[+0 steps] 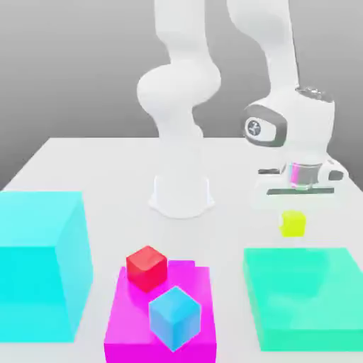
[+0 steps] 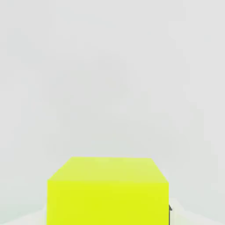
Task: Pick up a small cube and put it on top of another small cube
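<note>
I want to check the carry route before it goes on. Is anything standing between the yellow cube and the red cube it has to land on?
Nothing visible. The yellow cube hangs under the gripper, and bare table separates it from the red cube. The blue cube sits nearer the camera, beside the red cube.

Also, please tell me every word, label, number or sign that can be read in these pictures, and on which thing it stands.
No readable text.
A round dark emblem with a pale mark sits on the arm's wrist housing in the exterior view; the mark cannot be read as a letter or word.
The yellow cube, red cube and light blue cube have plain faces.
</note>
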{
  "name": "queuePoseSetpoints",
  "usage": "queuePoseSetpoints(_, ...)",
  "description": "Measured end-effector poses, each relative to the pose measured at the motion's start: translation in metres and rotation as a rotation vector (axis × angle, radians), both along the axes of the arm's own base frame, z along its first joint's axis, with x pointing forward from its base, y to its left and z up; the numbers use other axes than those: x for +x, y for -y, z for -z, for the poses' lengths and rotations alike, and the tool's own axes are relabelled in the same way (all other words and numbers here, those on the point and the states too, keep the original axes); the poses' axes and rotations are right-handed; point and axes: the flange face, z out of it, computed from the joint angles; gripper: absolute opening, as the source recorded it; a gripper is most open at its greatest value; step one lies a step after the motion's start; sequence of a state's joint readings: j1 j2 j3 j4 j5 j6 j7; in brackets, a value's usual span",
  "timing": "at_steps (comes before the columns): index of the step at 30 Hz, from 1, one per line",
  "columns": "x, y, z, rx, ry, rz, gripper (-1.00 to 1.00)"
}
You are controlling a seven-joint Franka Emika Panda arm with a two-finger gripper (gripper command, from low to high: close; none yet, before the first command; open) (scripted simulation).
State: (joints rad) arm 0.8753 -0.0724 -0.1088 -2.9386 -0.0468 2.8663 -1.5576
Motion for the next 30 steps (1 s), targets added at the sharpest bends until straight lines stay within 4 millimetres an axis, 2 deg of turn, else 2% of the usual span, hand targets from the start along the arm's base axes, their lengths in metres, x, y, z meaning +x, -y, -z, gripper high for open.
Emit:
queuePoseSetpoints(5,0.059,0.036,-0.028,-0.006,0.009,0.053,-1.00)
queuePoseSetpoints(10,0.111,0.093,-0.060,-0.009,0.014,0.120,-1.00)
queuePoseSetpoints(16,0.154,0.182,-0.099,-0.009,0.012,0.206,-1.00)
queuePoseSetpoints(21,0.167,0.270,-0.131,-0.003,0.001,0.283,-1.00)
queuePoseSetpoints(23,0.168,0.285,-0.121,0.002,-0.003,0.295,-1.00)
queuePoseSetpoints(26,0.168,0.290,-0.086,0.005,-0.004,0.299,-1.00)
queuePoseSetpoints(27,0.167,0.290,-0.076,0.004,-0.004,0.300,1.00)
queuePoseSetpoints(30,0.167,0.290,-0.076,0.004,-0.004,0.300,1.00)
